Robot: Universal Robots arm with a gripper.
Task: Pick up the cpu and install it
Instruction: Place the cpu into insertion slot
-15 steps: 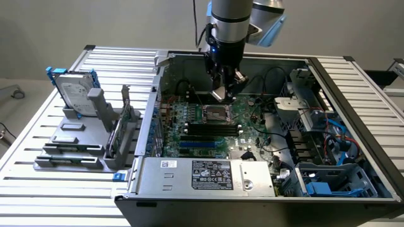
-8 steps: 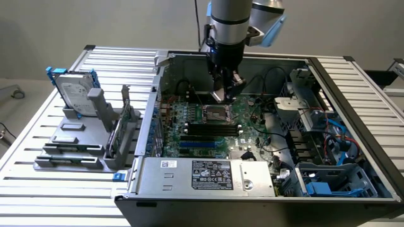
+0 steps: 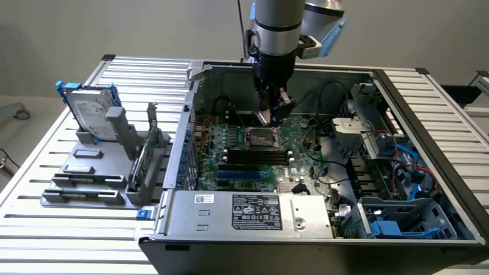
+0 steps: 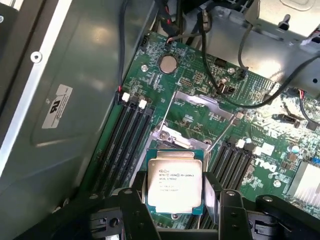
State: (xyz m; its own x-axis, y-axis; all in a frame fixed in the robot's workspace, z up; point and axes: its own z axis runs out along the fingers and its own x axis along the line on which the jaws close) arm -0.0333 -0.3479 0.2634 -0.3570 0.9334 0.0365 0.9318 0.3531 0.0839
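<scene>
Hovering just above the motherboard socket (image 3: 260, 138) inside the open PC case (image 3: 428, 109), the gripper (image 3: 269, 117) had the cpu (image 4: 172, 181) pinched between its fingers (image 4: 135, 197), silver top up, not seated yet.

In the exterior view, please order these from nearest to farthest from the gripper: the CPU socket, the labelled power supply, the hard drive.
1. CPU socket: directly below the gripper.
2. power supply: at the near edge of the case.
3. hard drive: outside the case, on the exterior view's left.
</scene>
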